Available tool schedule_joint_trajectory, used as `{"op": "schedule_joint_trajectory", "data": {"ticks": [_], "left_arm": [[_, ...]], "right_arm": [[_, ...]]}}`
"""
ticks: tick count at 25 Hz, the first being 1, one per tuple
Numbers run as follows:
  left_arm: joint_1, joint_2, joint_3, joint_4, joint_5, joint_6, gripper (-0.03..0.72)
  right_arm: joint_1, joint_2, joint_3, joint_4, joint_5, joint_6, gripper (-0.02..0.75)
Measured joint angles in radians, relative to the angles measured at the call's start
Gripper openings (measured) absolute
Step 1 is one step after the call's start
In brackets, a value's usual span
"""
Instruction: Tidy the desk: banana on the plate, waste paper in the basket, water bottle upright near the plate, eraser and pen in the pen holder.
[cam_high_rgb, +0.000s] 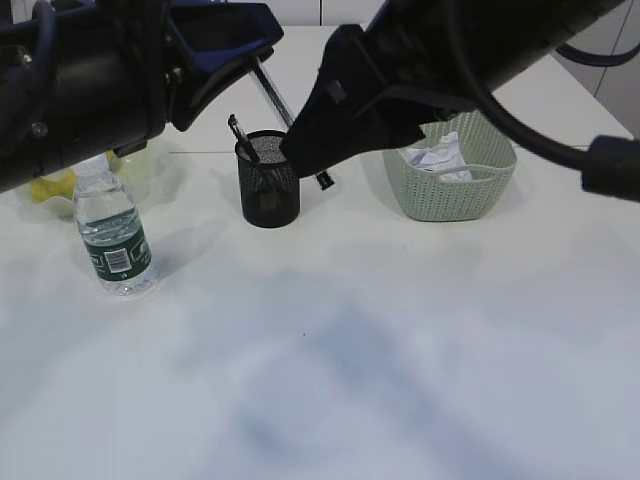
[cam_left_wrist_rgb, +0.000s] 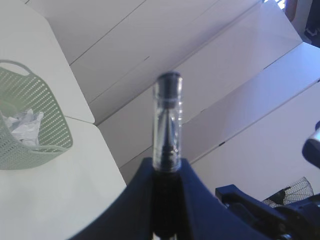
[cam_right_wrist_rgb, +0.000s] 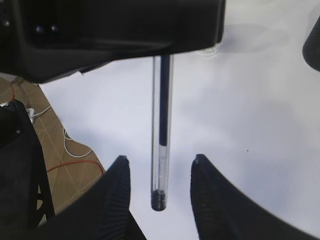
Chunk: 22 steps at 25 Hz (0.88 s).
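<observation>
My left gripper (cam_left_wrist_rgb: 166, 165) is shut on a clear-barrelled pen (cam_left_wrist_rgb: 168, 120), which slants down from it (cam_high_rgb: 272, 90) toward the black mesh pen holder (cam_high_rgb: 268, 190). My right gripper (cam_right_wrist_rgb: 160, 160) stands open, its jaws either side of the pen's free end (cam_right_wrist_rgb: 160, 150) without touching it. Another pen (cam_high_rgb: 240, 135) leans in the holder. The water bottle (cam_high_rgb: 113, 230) stands upright by the plate (cam_high_rgb: 150, 172). The banana (cam_high_rgb: 42, 187) shows as yellow on the plate, mostly hidden by the left arm. Waste paper (cam_high_rgb: 440, 158) lies in the basket (cam_high_rgb: 455, 195). The eraser is out of view.
Both arms cross above the back of the desk (cam_high_rgb: 350, 350) and hide much of it. In the left wrist view the basket (cam_left_wrist_rgb: 30, 135) sits near the desk's far edge. Floor and cables (cam_right_wrist_rgb: 70, 150) show beyond the desk in the right wrist view.
</observation>
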<state>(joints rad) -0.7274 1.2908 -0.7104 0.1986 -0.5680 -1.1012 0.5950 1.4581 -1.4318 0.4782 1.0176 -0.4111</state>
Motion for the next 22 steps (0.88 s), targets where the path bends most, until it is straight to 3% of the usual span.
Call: {"op": "schedule_joint_trajectory", "data": {"ticks": [3,11,18,22], "left_arm": [[0.0,0.0,0.0,0.0,0.0,0.014,0.044],[0.036,0.025,0.0,0.001,0.019,0.177,0.044],[0.151,0.113,-0.004,0.001,0.027,0.271,0.044],[0.193,0.155,-0.054,0.066,0.035,0.352,0.044]], "right_arm": [[0.0,-0.002,0.0,-0.043,0.009,0.018,0.305],[0.0,-0.061,-0.017,-0.357,0.165,0.194,0.305],[0.0,-0.063,-0.017,-0.386,0.212,0.202,0.305],[0.0,-0.063,-0.017,-0.395,0.216,0.204,0.305]]}}
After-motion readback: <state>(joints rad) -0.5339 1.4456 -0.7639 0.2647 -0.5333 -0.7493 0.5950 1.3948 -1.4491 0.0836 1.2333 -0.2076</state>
